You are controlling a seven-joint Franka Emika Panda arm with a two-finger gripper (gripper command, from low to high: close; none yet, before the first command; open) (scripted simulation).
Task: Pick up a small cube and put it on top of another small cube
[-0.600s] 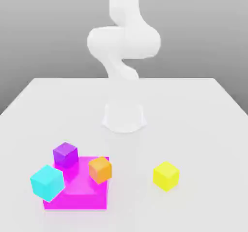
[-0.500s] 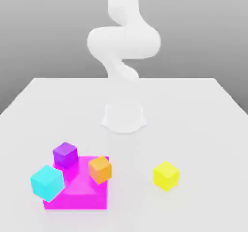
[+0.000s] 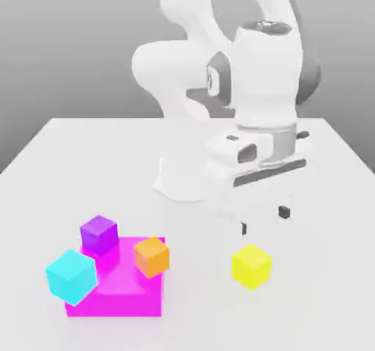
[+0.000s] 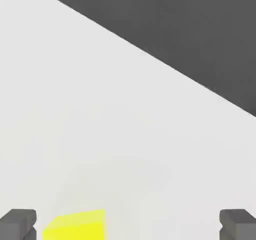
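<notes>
Matte, flat-shaded colour marks every object here: a yellow cube [image 3: 251,266] sits alone on the white bench [image 3: 322,196], its faces smooth and sharp-edged, well apart from the cluster toward the exterior view's left. That cluster is built on a magenta block [image 3: 121,292], a low, wide slab. An orange cube [image 3: 151,256] rests at the slab's corner nearest the yellow cube, a purple cube [image 3: 98,234] sits at its far edge, and a cyan cube [image 3: 71,275] overlaps its edge on the exterior view's left; all three are turned at slight angles.

The bench is a plain, untextured white plane with a straight far edge, and behind it the room is only a smooth grey backdrop, darker in the hand view.

The arm [image 3: 256,71] is glossy white with rounded joints and grey bands at the wrist. Its gripper [image 3: 264,220] hangs above the bench, just behind and above the yellow cube, with its dark fingertips [image 3: 283,212] spread wide and nothing between them. In the hand view the two grey fingertips [image 4: 18,223] stand far apart and the yellow cube [image 4: 76,226] lies near one of them, not touched.

Half a second ago only the arm's pale base and elbow showed; the wrist and gripper have since swung down into place above the yellow cube. The cubes have not shifted.
</notes>
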